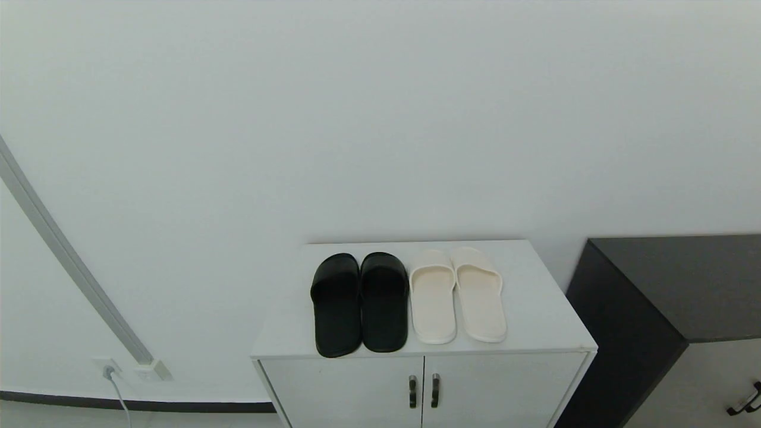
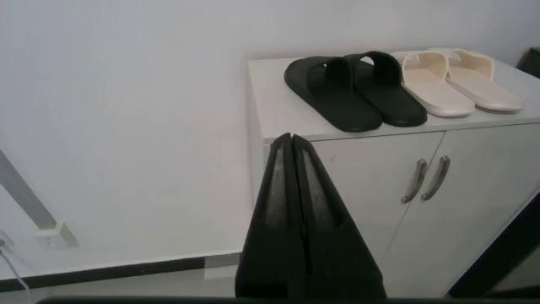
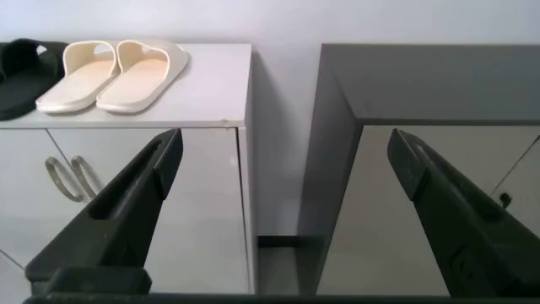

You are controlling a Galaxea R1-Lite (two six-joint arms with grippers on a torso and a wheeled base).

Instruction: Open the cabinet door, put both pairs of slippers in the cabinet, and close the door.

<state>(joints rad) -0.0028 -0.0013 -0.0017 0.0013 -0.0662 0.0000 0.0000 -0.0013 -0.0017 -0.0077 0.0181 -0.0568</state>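
A low white cabinet [image 1: 535, 309] stands against the wall with both doors closed and two metal handles [image 1: 423, 390] at the middle seam. On its top lie a black pair of slippers [image 1: 358, 303] and, to their right, a cream pair of slippers [image 1: 458, 295]. In the left wrist view my left gripper [image 2: 292, 145] is shut with nothing in it, held in front of the cabinet's [image 2: 354, 173] left front corner, below the black slippers [image 2: 354, 78]. My right gripper [image 3: 283, 152] stands open and wide, level with the cabinet's [image 3: 202, 177] right side, the cream slippers [image 3: 110, 74] off to one side.
A dark cabinet [image 1: 666, 297] stands right of the white one with a narrow gap between them. A wall socket with a plugged cable [image 1: 110, 374] and a grey conduit [image 1: 65, 255] are on the wall at the left. Floor lies below.
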